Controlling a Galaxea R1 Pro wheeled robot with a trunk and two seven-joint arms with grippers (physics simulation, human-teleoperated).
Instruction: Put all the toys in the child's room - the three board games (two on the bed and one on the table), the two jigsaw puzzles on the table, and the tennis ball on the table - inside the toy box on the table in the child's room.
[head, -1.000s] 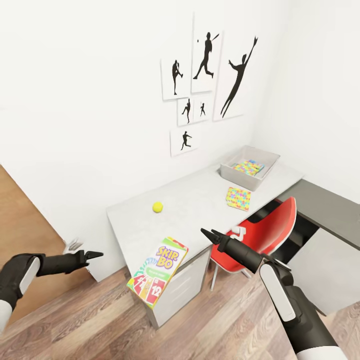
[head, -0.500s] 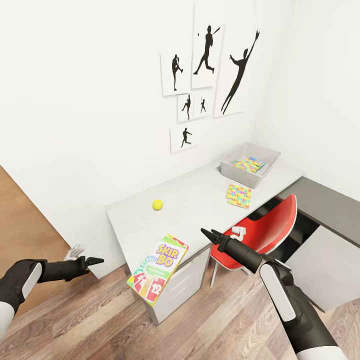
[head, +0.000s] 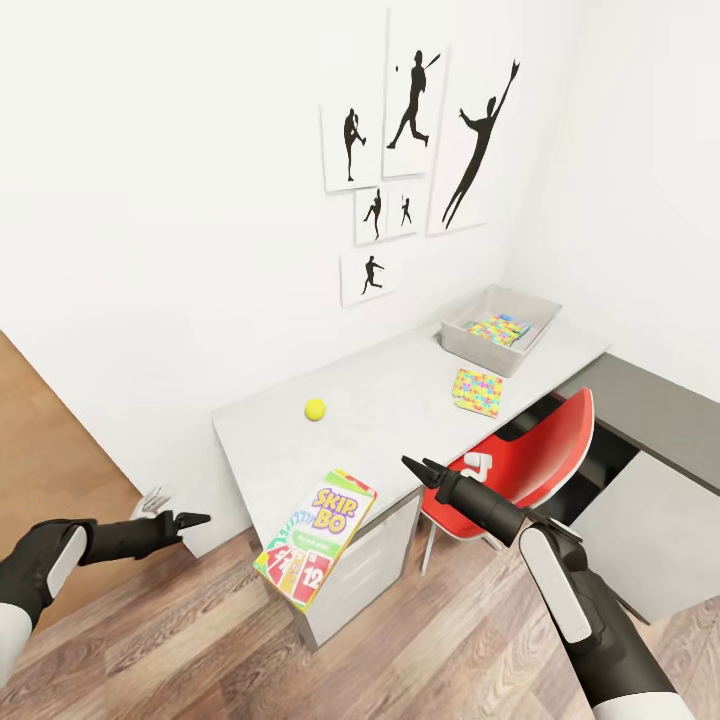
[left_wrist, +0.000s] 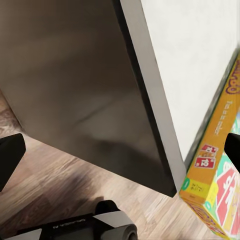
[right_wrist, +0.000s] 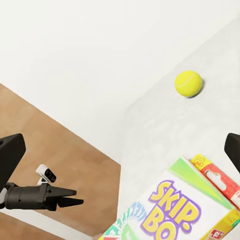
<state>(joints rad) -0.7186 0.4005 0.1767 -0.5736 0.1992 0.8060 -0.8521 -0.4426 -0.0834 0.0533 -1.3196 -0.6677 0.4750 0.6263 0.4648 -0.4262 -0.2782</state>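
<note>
The SKIP-BO board game (head: 316, 539) lies on the near corner of the pale grey table (head: 390, 400), overhanging its edge; it also shows as the board game (right_wrist: 175, 210) and the board game (left_wrist: 217, 180). The tennis ball (head: 315, 409) (right_wrist: 188, 83) rests farther in. One jigsaw puzzle (head: 477, 392) lies before the toy box (head: 470, 345), and a second puzzle-patterned square (head: 497, 328) lies inside it. My left gripper (head: 193, 520) (left_wrist: 120, 152) hangs open and empty over the floor, left of the table. My right gripper (head: 414, 465) (right_wrist: 120, 150) is open and empty just right of the board game.
A red chair (head: 530, 470) stands tucked under the table close by my right arm. A lower dark-grey-topped desk (head: 655, 410) adjoins at the right. Baseball silhouette pictures (head: 415, 150) hang on the white wall. Wood-plank floor (head: 200, 630) lies in front of the table.
The view shifted slightly a second ago. My left arm has sunk a little and drawn back; the right arm and the toys have stayed put.
</note>
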